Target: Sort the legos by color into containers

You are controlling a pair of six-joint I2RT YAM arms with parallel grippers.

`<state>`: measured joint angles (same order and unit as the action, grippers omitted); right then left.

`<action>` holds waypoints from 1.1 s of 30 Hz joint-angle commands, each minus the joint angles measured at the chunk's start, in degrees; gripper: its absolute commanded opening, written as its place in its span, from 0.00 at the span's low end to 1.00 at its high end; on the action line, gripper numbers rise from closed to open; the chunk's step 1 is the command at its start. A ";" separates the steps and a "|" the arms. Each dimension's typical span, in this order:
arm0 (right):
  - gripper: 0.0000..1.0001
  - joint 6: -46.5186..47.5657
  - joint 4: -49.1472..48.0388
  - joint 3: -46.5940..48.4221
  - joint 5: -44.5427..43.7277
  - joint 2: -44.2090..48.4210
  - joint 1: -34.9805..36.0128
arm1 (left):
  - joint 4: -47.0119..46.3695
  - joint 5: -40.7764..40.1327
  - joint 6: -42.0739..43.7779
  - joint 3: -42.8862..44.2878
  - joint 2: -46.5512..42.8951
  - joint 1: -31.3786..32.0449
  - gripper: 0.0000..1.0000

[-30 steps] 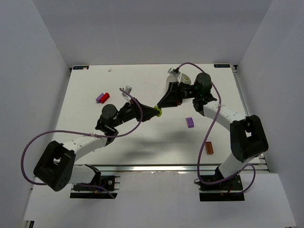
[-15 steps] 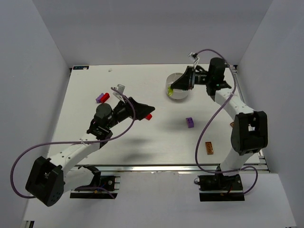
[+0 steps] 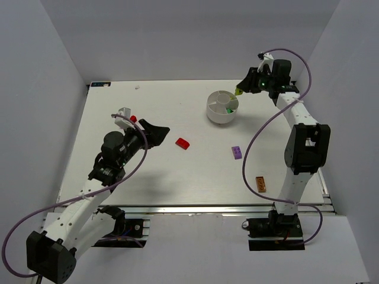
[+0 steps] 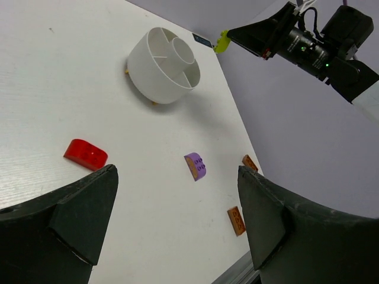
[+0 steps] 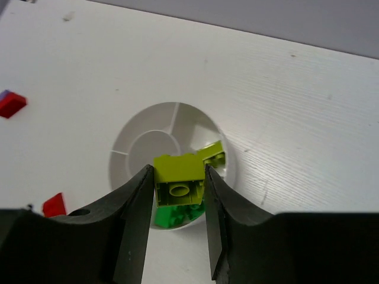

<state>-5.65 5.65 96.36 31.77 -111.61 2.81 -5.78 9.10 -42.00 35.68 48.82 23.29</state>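
Observation:
The round white dish (image 3: 213, 108) stands at the back right, with a green brick (image 5: 172, 216) and a yellow-green brick (image 5: 214, 154) in separate wedges. My right gripper (image 3: 240, 91) hangs above the dish's far right rim, shut on a yellow-green brick (image 5: 177, 167); it also shows in the left wrist view (image 4: 222, 41). My left gripper (image 3: 157, 131) is open and empty, left of a red brick (image 3: 182, 143) lying on the table. A purple brick (image 3: 237, 152) and an orange brick (image 3: 260, 184) lie to the right.
A second red brick (image 3: 134, 118) peeks out beside my left wrist, with a purple one (image 5: 6, 93) next to it. Another orange brick (image 4: 249, 163) lies near the table's right edge. Grey walls enclose the table.
My left arm has pulled back to the left, leaving the red brick on the table. My right gripper has moved back and right over the dish with the yellow-green brick.

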 commanded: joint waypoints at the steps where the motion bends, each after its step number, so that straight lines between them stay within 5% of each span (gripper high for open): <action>1: 0.00 3.97 -0.11 3.57 -9.78 -3.16 0.88 | 5.07 -3.04 0.34 -0.79 -2.05 -0.44 0.91; 33: 0.00 -0.33 -5.03 12.54 -5.67 -15.82 3.96 | 12.46 -4.27 1.13 2.46 -1.09 -0.61 0.92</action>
<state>-5.65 2.94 106.10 25.30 -126.61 6.24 5.63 5.30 -41.95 35.42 47.66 22.98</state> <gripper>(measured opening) 0.415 0.915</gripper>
